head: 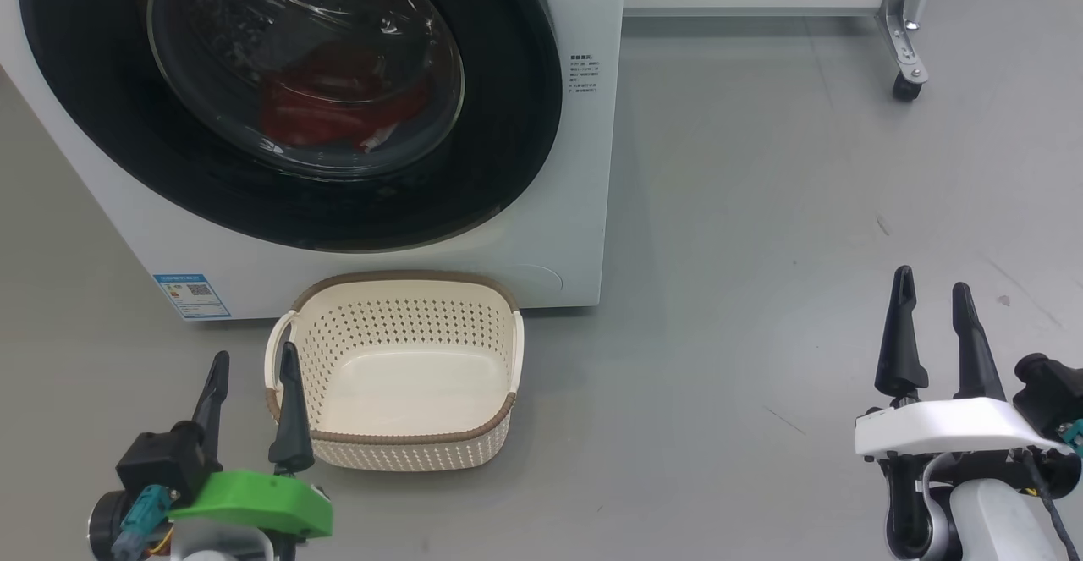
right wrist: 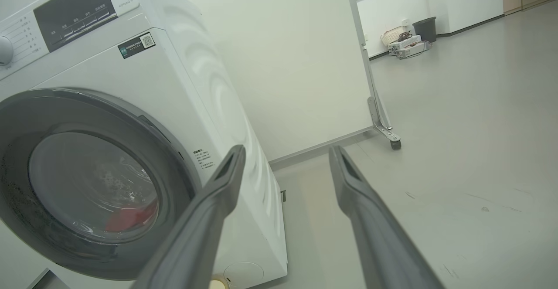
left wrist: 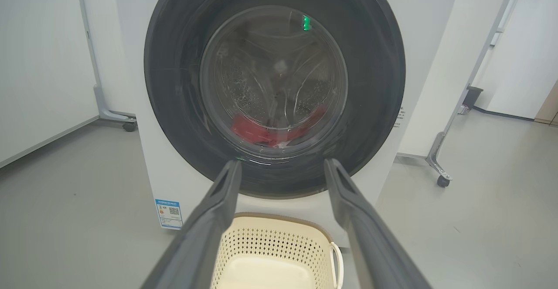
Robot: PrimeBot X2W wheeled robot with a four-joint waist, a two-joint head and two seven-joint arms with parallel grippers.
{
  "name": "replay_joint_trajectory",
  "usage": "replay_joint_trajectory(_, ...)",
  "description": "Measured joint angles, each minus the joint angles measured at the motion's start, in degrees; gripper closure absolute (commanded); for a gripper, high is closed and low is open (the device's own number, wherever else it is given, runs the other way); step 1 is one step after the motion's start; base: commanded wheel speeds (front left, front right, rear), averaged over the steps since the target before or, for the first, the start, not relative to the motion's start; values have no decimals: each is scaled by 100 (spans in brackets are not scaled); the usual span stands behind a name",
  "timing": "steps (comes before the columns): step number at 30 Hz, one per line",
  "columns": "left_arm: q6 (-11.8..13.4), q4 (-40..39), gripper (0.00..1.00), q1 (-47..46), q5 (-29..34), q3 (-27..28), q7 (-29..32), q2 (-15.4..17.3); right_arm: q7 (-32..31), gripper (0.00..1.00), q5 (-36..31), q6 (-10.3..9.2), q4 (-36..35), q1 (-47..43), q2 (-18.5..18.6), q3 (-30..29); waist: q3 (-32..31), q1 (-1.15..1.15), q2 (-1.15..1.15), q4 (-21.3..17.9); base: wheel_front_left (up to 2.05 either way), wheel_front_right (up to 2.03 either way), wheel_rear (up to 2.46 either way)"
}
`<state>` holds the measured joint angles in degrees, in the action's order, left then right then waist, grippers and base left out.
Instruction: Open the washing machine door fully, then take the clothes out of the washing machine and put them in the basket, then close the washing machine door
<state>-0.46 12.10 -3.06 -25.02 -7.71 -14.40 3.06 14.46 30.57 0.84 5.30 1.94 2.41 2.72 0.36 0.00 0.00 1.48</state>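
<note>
The white washing machine (head: 558, 231) stands ahead with its round black-rimmed door (head: 508, 121) shut. Red clothes (head: 338, 108) lie in the drum behind the glass, also seen in the left wrist view as clothes (left wrist: 257, 131) and in the right wrist view as clothes (right wrist: 130, 219). The cream perforated basket (head: 398, 438) sits on the floor just before the machine and holds nothing. My left gripper (head: 252, 362) hovers open beside the basket's left handle. My right gripper (head: 931, 286) stands open far to the right over bare floor. Both grippers hold nothing.
A metal frame leg on a caster (head: 907, 85) stands at the back right beside a white panel. Grey floor (head: 761, 248) stretches to the right of the machine. In the right wrist view a bin and boxes (right wrist: 409, 40) sit by the far wall.
</note>
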Motion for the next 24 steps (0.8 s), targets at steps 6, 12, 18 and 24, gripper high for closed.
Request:
replay_joint_trajectory(6, 77, 159, 0, -1, 167, -85, -4, 0, -1, 0, -103, -51, 178, 1, 2, 111, 2, 0, 0, 2, 0, 0, 0)
replay_joint_trajectory(12, 123, 310, 0, -1, 309, -190, -4, 7, -43, 0, -291, -63, 333, 10, 63, 210, -3, 0, 0, 3, 0, 0, 0)
replay_joint_trajectory(18, 145, 439, 0, -4, 389, -260, -4, 14, -96, 0, -497, -115, 471, 55, 138, 334, -13, 0, 0, -2, 0, 0, 0)
replay_joint_trajectory(24, 170, 600, 0, -12, 557, -372, -4, 38, -177, 0, -559, -158, 622, 58, 143, 401, -20, 0, 0, -9, 0, 0, 0)
